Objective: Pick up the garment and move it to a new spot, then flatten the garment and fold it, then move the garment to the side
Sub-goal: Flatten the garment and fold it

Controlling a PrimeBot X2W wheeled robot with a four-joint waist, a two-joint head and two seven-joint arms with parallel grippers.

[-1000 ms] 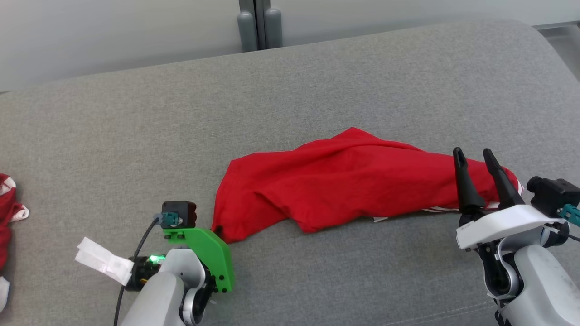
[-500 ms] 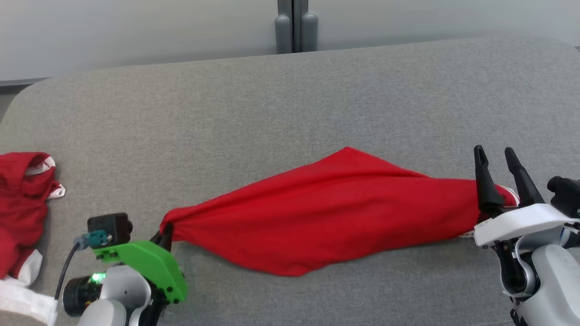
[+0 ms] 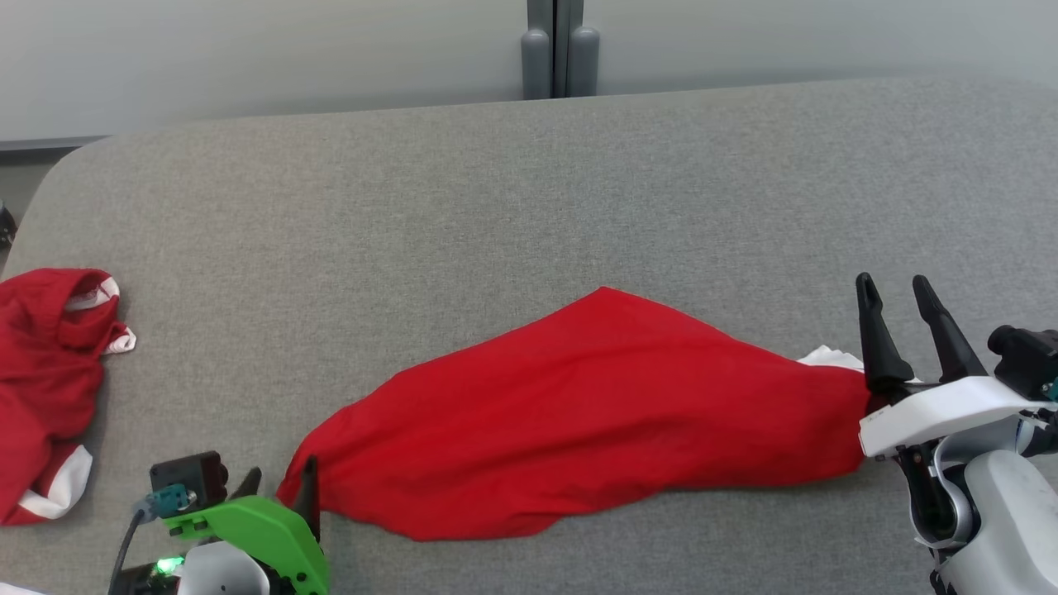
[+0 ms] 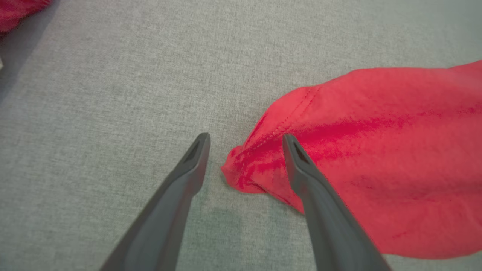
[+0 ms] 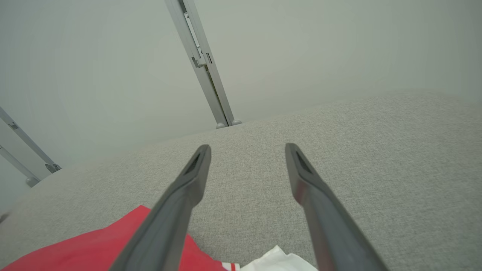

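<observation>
Red garment [image 3: 579,413] lies stretched L–R across near part of grey cushion [image 3: 413,207]. L gripper [image 3: 281,486] jaws wide w/ garment's left corner btwn them, not pinched. R gripper [image 3: 893,285] jaws wide too, at garment's right end, nothing btwn tips.

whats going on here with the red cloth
A two-armed robot is working on a red garment that lies stretched out sideways across a grey fabric surface. Its left gripper is open, with one corner of the garment lying loose between its fingers, not pinched. The right gripper is open too, at the garment's other end, holding nothing. The garment is neither flat nor folded yet. A second red garment lies crumpled at the far left.
</observation>
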